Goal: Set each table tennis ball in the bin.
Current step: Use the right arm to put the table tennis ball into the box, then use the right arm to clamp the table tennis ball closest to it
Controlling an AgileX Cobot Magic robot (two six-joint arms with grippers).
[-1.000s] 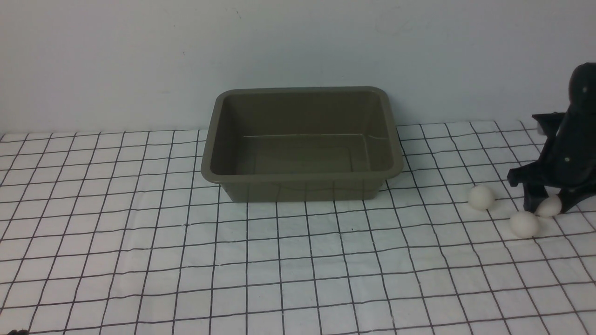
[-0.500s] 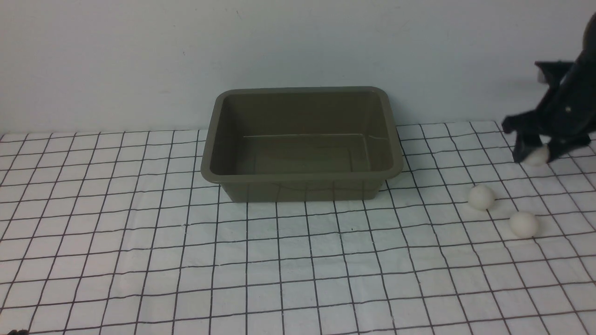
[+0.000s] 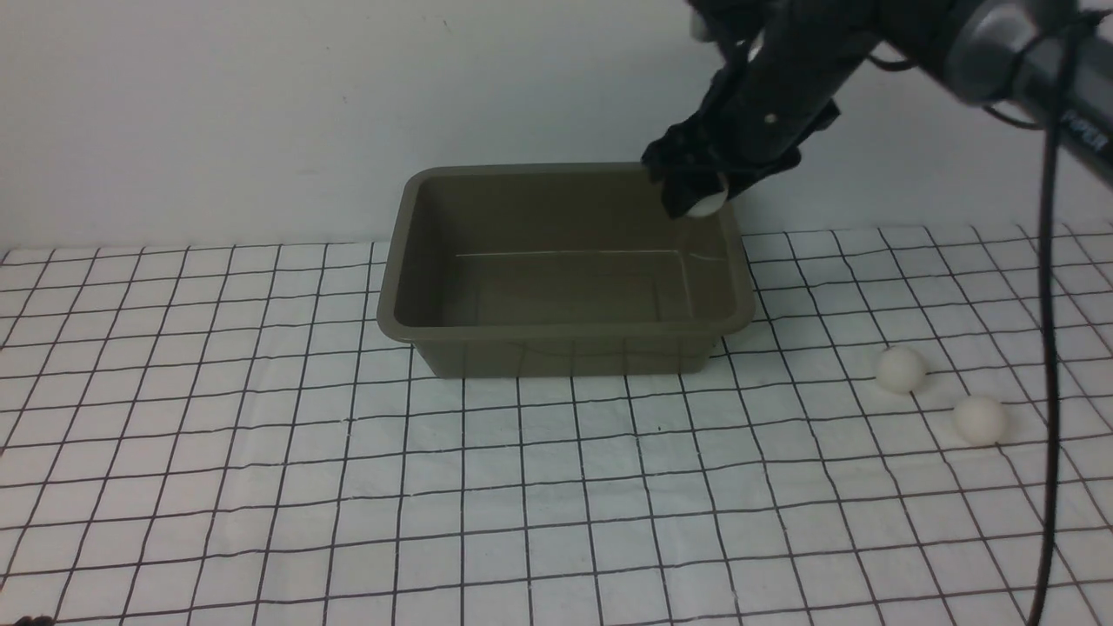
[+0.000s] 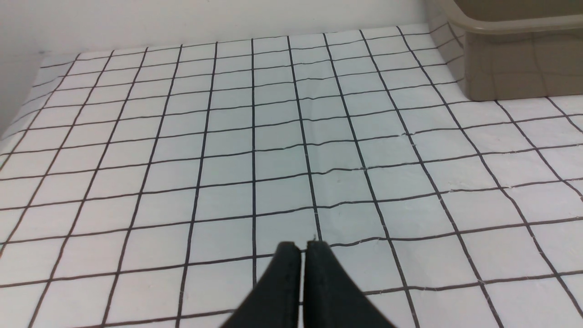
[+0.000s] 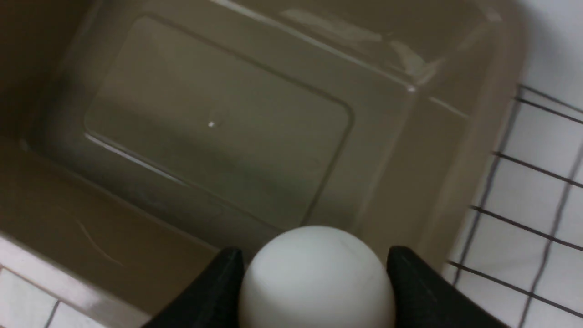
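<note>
The olive-brown bin (image 3: 396, 326) stands at the back middle of the checked cloth, nothing inside it. My right gripper (image 3: 700, 198) hangs over the bin's far right corner, shut on a white table tennis ball (image 3: 705, 203). In the right wrist view that ball (image 5: 316, 278) sits between the two black fingertips (image 5: 218, 282), above the bin's shiny inside (image 5: 214, 136). Two more table tennis balls (image 3: 900, 369) (image 3: 980, 419) lie on the cloth right of the bin. My left gripper (image 4: 299, 248) is shut with nothing in it, low over the cloth left of the bin (image 4: 514, 68).
A white cloth with a black grid (image 3: 556, 504) covers the table. A pale wall (image 3: 261, 104) rises just behind the bin. A black cable (image 3: 1048, 348) hangs down from the right arm at the far right, in front of the two loose balls' area.
My right gripper rose from the cloth with one ball and swung left to above the bin's far right corner. The other two balls stayed put.
</note>
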